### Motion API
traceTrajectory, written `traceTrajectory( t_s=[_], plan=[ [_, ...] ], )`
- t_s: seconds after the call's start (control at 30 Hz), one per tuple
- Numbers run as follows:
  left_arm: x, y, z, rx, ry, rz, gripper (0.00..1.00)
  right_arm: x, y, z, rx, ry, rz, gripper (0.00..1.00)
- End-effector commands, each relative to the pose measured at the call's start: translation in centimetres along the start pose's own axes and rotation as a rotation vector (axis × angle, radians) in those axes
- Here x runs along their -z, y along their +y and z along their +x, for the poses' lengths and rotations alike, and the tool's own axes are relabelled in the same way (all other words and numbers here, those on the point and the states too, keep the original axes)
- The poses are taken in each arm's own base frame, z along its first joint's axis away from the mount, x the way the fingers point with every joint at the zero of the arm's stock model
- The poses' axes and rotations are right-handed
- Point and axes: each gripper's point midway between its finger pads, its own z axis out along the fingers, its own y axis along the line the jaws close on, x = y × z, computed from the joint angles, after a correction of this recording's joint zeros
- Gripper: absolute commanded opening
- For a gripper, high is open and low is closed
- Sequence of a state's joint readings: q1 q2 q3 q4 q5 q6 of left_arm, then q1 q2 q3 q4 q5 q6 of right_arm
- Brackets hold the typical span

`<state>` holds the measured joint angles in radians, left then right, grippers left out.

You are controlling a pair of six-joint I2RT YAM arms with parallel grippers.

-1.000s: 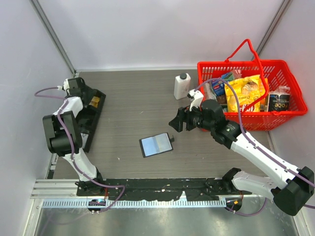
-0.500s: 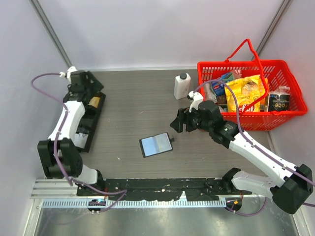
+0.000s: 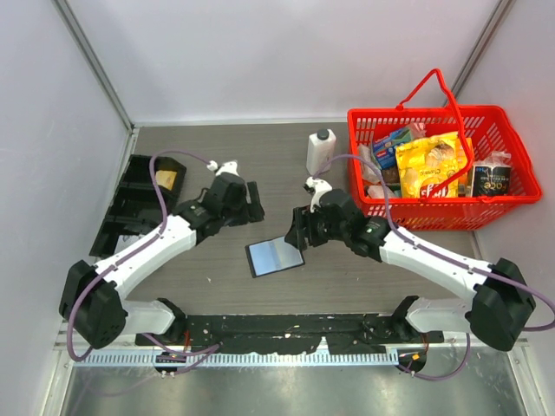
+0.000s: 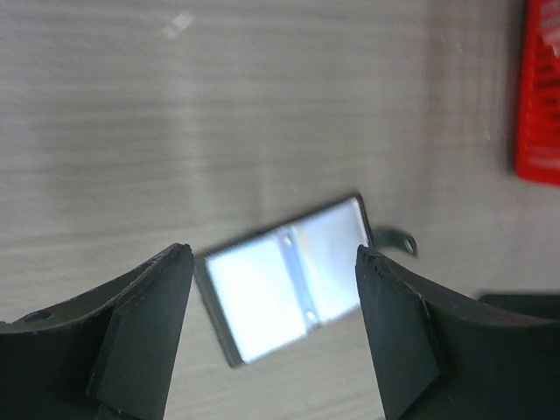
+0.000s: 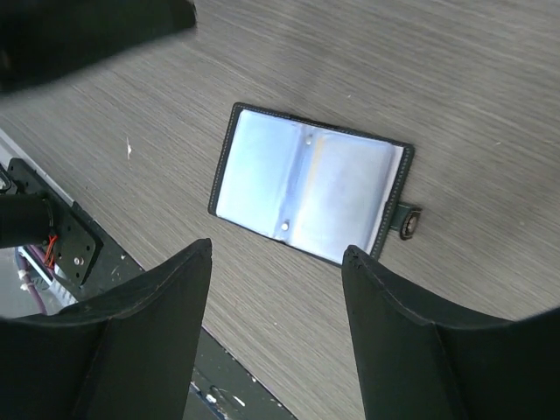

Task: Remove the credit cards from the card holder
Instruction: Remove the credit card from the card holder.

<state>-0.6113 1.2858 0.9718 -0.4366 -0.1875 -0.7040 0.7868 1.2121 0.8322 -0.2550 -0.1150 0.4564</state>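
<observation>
The card holder (image 3: 275, 256) lies open and flat on the table, its inner pockets showing light blue card faces and its snap tab (image 5: 407, 220) sticking out at one edge. My left gripper (image 3: 250, 202) is open and empty, hovering just up and left of it. In the left wrist view the card holder (image 4: 289, 284) lies between and beyond the fingers (image 4: 149, 332). My right gripper (image 3: 300, 230) is open and empty, just above the holder's right edge. In the right wrist view the holder (image 5: 311, 184) lies ahead of the gripper (image 5: 278, 249).
A black compartment tray (image 3: 130, 212) stands at the left with a yellowish piece (image 3: 166, 179) in it. A white bottle (image 3: 320, 152) stands beside a red basket (image 3: 486, 206) of groceries at the back right. The basket's edge shows in the left wrist view (image 4: 538, 96).
My left arm has swung from the tray at the far left to the middle, close to the card holder. My right gripper has moved left and nearer, over the holder's right edge.
</observation>
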Motion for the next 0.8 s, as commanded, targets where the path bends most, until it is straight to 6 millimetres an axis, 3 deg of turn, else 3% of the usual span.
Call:
traceTrajectory(
  t_s=[0.0,0.1,0.3,0.47,0.77],
  plan=[
    [0.7,-2.3,2.9,0.016,0.051,0.045,0.77,-1.5,1.0,-0.7,-0.041,-0.053,-0.015,0.65],
    [0.0,-2.0,5.3,0.028,0.104,0.033,0.75,-2.9,0.8,0.4,-0.054,-0.024,0.012,0.64],
    [-1.3,-1.2,7.9,0.040,0.158,0.019,0.72,-5.4,-0.6,3.5,-0.066,0.065,0.091,0.63],
    [-2.5,-0.9,10.0,0.054,0.216,0.022,0.71,-6.5,-3.0,5.3,-0.068,0.109,0.220,0.63],
    [-3.4,0.7,11.9,0.026,0.273,-0.048,0.57,-7.5,-3.5,6.5,-0.070,0.141,0.254,0.57]
  ],
)
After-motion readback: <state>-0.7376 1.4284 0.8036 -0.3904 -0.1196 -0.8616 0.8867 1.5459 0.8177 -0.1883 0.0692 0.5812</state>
